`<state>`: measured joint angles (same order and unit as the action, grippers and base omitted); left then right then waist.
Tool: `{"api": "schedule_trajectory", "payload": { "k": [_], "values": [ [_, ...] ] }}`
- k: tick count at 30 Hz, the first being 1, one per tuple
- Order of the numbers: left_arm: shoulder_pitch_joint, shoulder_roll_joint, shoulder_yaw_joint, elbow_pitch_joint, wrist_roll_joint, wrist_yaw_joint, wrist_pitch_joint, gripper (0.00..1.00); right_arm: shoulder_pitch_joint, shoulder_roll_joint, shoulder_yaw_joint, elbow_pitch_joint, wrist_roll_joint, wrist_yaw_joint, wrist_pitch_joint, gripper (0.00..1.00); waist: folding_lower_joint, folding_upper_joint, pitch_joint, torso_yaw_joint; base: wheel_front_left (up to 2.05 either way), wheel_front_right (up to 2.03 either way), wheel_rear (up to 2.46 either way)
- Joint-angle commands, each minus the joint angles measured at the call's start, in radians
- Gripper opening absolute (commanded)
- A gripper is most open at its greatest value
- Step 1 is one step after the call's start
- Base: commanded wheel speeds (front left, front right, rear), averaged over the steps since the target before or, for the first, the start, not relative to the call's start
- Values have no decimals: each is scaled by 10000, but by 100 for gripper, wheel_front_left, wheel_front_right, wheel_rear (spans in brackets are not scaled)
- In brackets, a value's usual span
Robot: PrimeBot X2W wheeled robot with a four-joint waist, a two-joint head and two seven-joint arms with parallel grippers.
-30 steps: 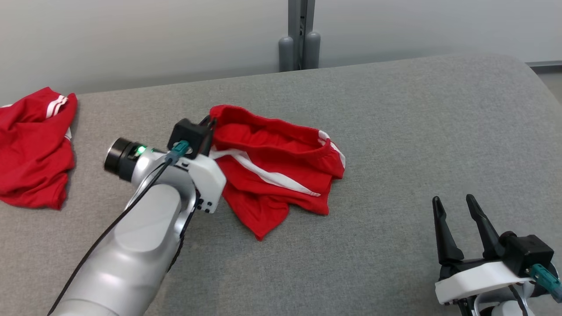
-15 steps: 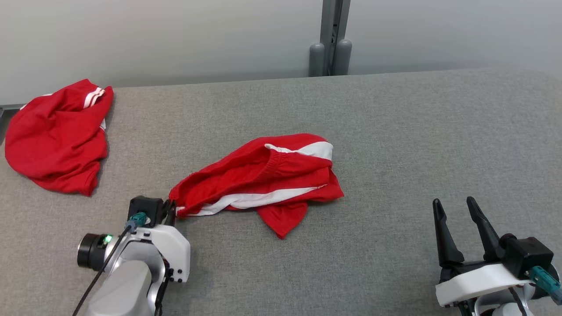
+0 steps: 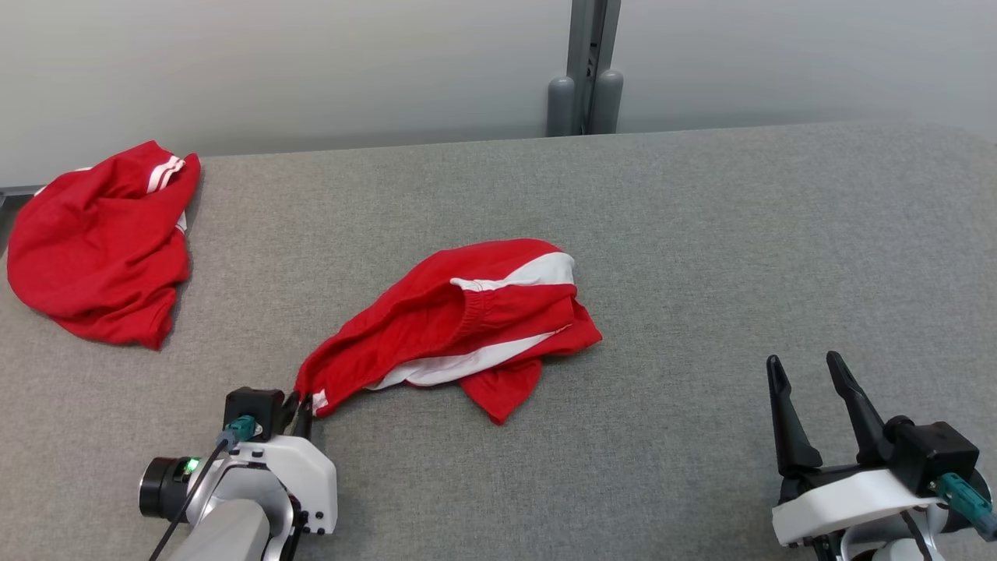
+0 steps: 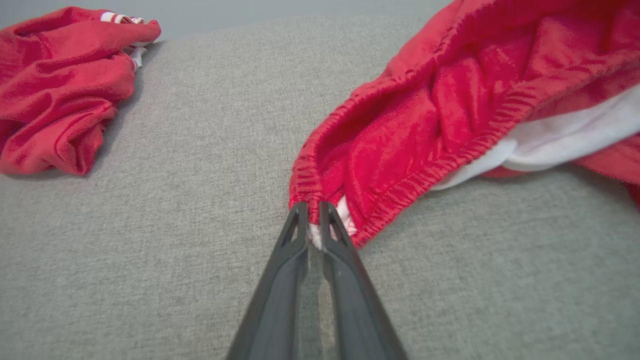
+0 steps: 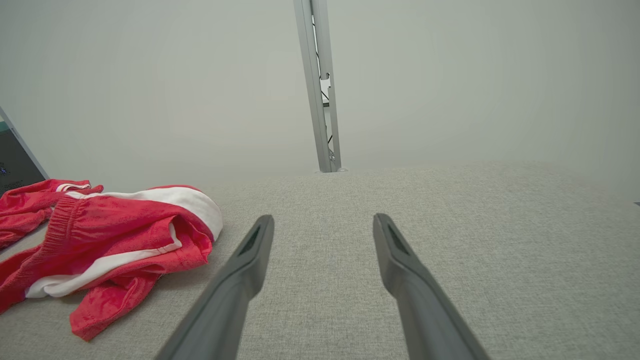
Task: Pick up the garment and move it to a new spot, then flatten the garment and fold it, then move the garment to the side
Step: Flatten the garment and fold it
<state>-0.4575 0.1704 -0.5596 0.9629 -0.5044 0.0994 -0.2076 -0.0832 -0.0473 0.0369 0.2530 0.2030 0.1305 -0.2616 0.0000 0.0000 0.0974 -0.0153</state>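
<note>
- L gripper [image 3: 304, 401], lower left of head view: shut tight on the corner of the waistband [image 4: 435, 170]. In the wrist view, just a thin pinch of red elastic + a bit of white between the tips.
- R gripper [image 3: 802, 360], lower right: fingers spread wide, holding nothing, well apart from the cloth.
- Garment [image 3: 467, 319]: red shorts w/ white stripes, mid-frame on the grey pad [image 3: 740, 234]. Bunched, drawn out toward the lower left into the pinch, one leg corner pointing down-frame.
- Step in hand, prob.: dragging it to a new spot, flattening not yet begun.
- Pull low & slow, skimming the pad. Only the hem edge pinched, so no jerks; likely to pop out otherwise.
- Aim for bare pad w/ room all round for spreading; plenty free at centre and right of frame.
- Before letting go, bring R gripper to the far waistband end (white-striped side, upper right of the bundle) to stretch it flat w/ both.
- Steer clear of the second red garment [image 3: 93, 249], upper left, well apart; no overlap wanted.
- Grey post [image 3: 584, 70], top centre, beyond the far edge: no issue.
</note>
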Motion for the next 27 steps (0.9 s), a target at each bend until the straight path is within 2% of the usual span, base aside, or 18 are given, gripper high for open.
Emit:
{"api": "schedule_trajectory", "payload": {
  "k": [1,6,13,16,21,24,27],
  "values": [
    [-14,68,72,-87,-77,111,-91,100,-42,-61,-25,23,31,5,-53,100,0,0,-4,-9,0,0,0],
    [-263,-106,160,-856,-105,183,-347,100,12,-61,-4,30,35,5,-53,100,0,0,-55,-80,0,0,0],
    [-440,-673,-283,-2321,-246,-466,-38,100,45,-61,62,28,10,5,-53,100,0,0,-82,-284,0,0,0],
    [-505,-833,-476,-2678,-346,-552,335,100,-18,-61,112,33,4,5,-53,100,0,0,-55,-457,0,0,0],
    [-735,-982,-466,-2688,-722,-644,806,100,-103,-61,135,47,-26,5,-53,100,0,0,52,-768,0,0,0],
    [-997,-903,-443,-2306,-644,-459,836,100,-122,-62,170,58,12,5,-53,100,0,0,124,-1007,0,0,0],
    [-1160,-953,-477,-1981,-676,-493,766,100,-132,-59,123,39,28,5,-53,100,0,0,182,-1156,0,0,0]
  ]
}}
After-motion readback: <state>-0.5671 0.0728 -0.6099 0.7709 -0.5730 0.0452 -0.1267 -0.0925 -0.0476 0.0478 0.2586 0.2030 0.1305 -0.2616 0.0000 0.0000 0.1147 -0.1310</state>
